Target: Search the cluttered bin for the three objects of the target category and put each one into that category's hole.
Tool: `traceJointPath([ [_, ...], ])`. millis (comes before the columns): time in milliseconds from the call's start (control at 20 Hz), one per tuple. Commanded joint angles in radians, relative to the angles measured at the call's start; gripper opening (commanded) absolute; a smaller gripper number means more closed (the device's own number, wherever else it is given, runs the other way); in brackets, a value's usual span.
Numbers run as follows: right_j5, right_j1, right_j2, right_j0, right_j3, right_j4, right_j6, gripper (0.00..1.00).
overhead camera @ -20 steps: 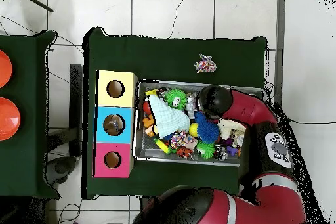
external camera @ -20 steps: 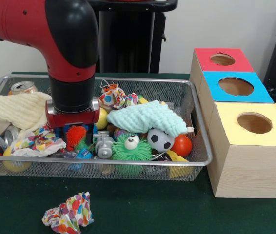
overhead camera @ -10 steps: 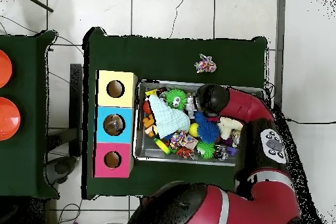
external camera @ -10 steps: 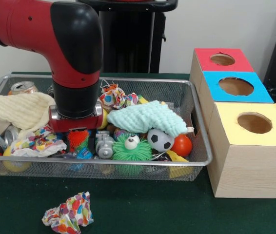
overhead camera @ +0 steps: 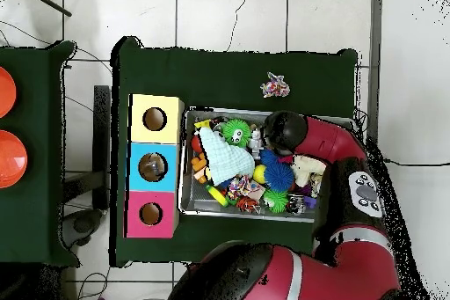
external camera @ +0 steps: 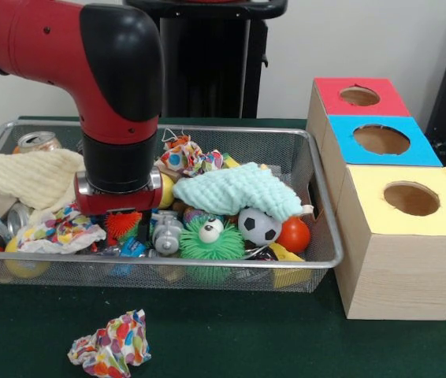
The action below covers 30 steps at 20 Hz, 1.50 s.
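Observation:
The red and black arm comes down into the left half of the wire bin (external camera: pixel 317 236). My gripper (external camera: pixel 124 222) is sunk among the toys, right over an orange spiky ball (external camera: pixel 122 226), and the wrist hides its state. Beside it lie a grey toy (external camera: pixel 165 234), a green spiky ball with an eye (external camera: pixel 209 240), a small soccer ball (external camera: pixel 259 226) and a red ball (external camera: pixel 294 234). A mint cloth (external camera: pixel 235 191) covers the bin's middle. From overhead the wrist (overhead camera: pixel 283 131) hides the gripper. Three boxes carry holes: red (external camera: pixel 359 96), blue (external camera: pixel 380 139), yellow (external camera: pixel 410 198).
A crumpled spotted paper wad (external camera: pixel 111 343) lies on the green table outside the bin's front. A pale yellow cloth (external camera: pixel 22 175), cans (external camera: pixel 36 142) and another spotted paper (external camera: pixel 185 156) fill the bin's left and back. The boxes stand close against the bin's right wall.
The wrist has barely moved. The green spiky ball has nudged slightly left.

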Motion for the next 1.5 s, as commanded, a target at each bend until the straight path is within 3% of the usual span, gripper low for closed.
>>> traceJointPath([
  [50, 0.044, 0.054, 0.027, 0.006, -0.057, 0.042, 0.211, 1.00],
  [1500, -0.002, 0.060, 0.037, -0.005, -0.049, 0.028, 0.191, 1.00],
])
